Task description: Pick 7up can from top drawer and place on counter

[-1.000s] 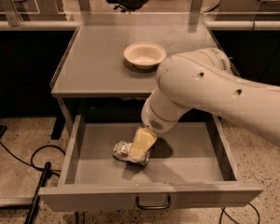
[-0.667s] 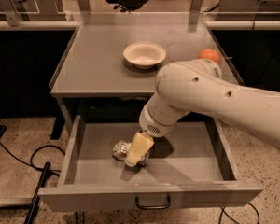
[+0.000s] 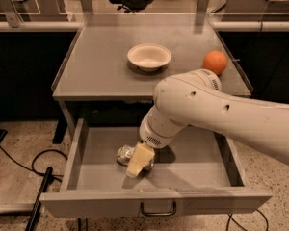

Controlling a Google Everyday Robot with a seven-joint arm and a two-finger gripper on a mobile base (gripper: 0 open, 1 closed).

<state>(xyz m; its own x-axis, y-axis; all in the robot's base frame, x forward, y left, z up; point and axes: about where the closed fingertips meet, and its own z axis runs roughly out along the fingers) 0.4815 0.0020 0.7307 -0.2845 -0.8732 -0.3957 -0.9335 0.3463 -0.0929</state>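
Reaching into the top drawer [image 3: 197, 170] at the lower centre of the frame, the gripper [image 3: 137, 161] is at the 7up can [image 3: 124, 153]; whether it grips the can I cannot tell. Next, I judge, it needs a firm hold, then a lift toward the counter [image 3: 101, 66] above.

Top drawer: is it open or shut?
Open: the top drawer is pulled out beneath the counter, floor showing, with the pincer inside it at the 7up can.

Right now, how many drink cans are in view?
1. The 7up can lies in the open top drawer, left of centre, with the gripper right at it. The arm covers part of the drawer, so another could be hidden.
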